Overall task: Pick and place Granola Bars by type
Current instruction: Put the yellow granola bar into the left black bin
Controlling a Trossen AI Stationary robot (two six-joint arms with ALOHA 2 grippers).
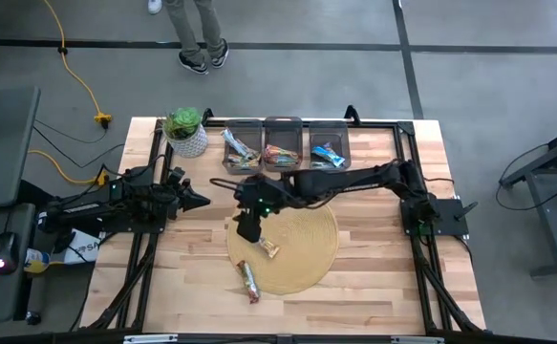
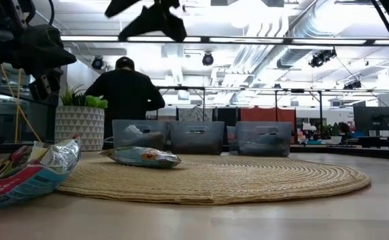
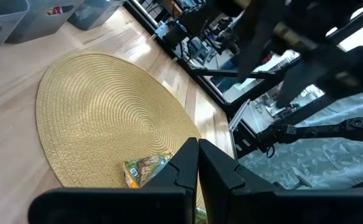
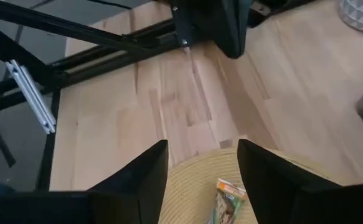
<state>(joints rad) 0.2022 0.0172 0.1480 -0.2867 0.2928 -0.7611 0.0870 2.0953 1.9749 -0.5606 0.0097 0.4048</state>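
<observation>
My right gripper (image 4: 203, 180) hangs jaws spread above the green bar (image 4: 226, 198) on the mat (image 1: 311, 239). Best to straddle its short width, then descend. Left gripper (image 3: 198, 163) clenched, idle.

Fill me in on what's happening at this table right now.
Granola bars are being sorted into three grey bins at the table's far edge; each already holds some. The right gripper hangs open and empty over the round woven mat, above a bar lying there. Another bar lies at the mat's near edge. The left gripper waits shut beside the mat, near a potted plant. A person stands beyond the table.
</observation>
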